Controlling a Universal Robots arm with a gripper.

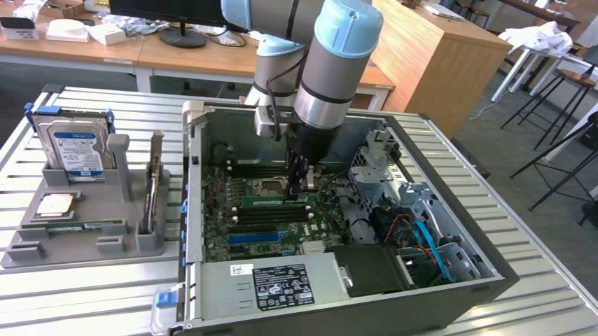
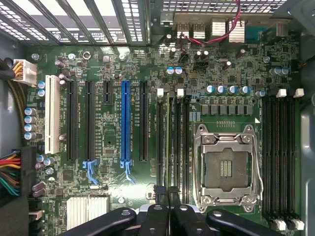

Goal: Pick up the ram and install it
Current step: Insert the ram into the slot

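Observation:
The ram (image 2: pixel 171 137) is a thin green stick seen edge-on, standing in a memory slot just beside the processor socket (image 2: pixel 227 167). In the exterior view the ram (image 1: pixel 276 201) shows as a pale green strip on the motherboard, inside the open computer case (image 1: pixel 192 210). My gripper (image 1: pixel 301 183) reaches straight down into the case over one end of the stick. In the wrist view the gripper (image 2: pixel 167 192) has its two dark fingertips closed together on the stick's top edge. How deep the stick sits in the slot cannot be made out.
A grey holder tray (image 1: pixel 28 252) at the exterior view's left carries a hard drive (image 1: pixel 77 150), a silver processor chip (image 1: pixel 54 204) and an upright card (image 1: pixel 153 185). A long blue slot (image 2: pixel 125 123), more memory slots (image 2: pixel 280 157), the power supply (image 1: pixel 280 283) and cables (image 1: pixel 425 234) crowd the case.

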